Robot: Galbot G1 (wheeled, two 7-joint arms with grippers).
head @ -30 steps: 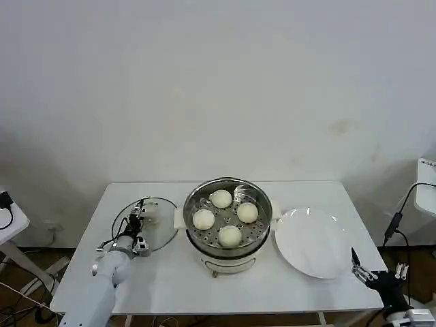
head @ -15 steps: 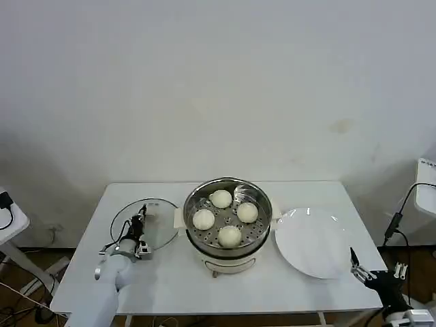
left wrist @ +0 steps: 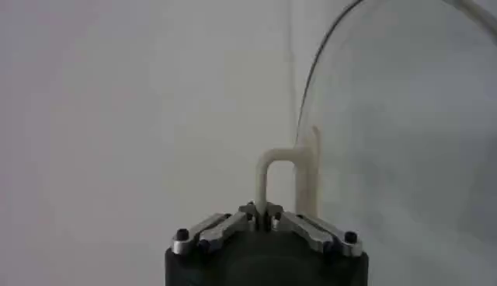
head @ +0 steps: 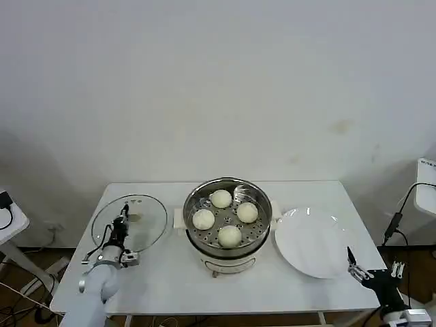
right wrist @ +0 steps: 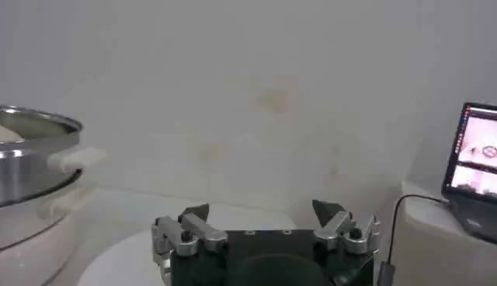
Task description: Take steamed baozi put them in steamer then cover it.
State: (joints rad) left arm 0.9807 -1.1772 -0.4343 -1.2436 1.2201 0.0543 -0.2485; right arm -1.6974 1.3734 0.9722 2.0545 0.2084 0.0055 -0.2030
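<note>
My left tool (head: 121, 225) pinches the lid (head: 129, 221) handle; lid's now lifted, tilted, farther left of the steamer (head: 227, 225) — covering comes next.

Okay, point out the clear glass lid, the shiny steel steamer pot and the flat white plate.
clear glass lid (head: 139, 216), head view, glass surface.
shiny steel steamer pot (head: 228, 182), head view, far rim.
flat white plate (head: 310, 242), head view, bare centre.

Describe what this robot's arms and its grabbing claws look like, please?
The left arm is a smooth white tube ending in a dark wrist with thin black cables. The left gripper has a black body and silvery metal fingers fastened by black screws. The right gripper matches it: black housing, silver fingers with dark pointed tips.
</note>
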